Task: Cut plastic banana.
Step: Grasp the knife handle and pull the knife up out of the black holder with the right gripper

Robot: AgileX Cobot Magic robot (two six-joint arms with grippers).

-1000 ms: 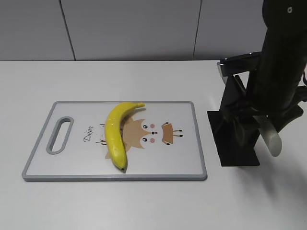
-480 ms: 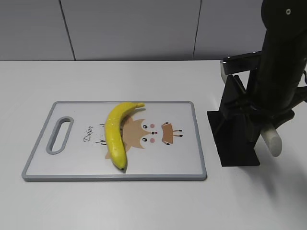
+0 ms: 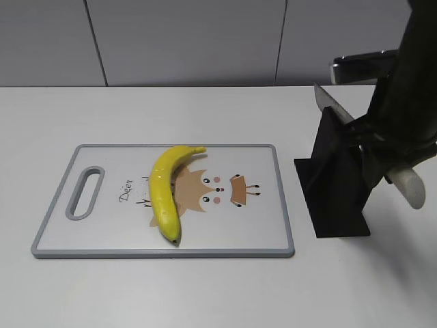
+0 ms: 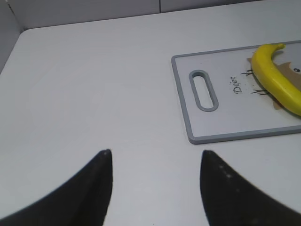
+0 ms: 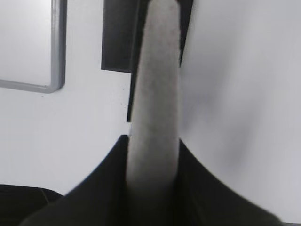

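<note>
The plastic banana lies on the white, grey-rimmed cutting board, stem to the far side; it also shows in the left wrist view. My right gripper is shut on a knife's pale grey handle, to the right of the board. The knife's blade sticks up and left above the black knife stand. My left gripper is open and empty over bare table, left of the board's handle slot. It does not show in the exterior view.
The black knife stand stands just right of the board, its base close to the board's right edge. White tabletop surrounds the board. A grey wall runs along the back.
My right gripper has risen and moved right with the knife. The blade now shows above the stand. The banana and board have not moved.
</note>
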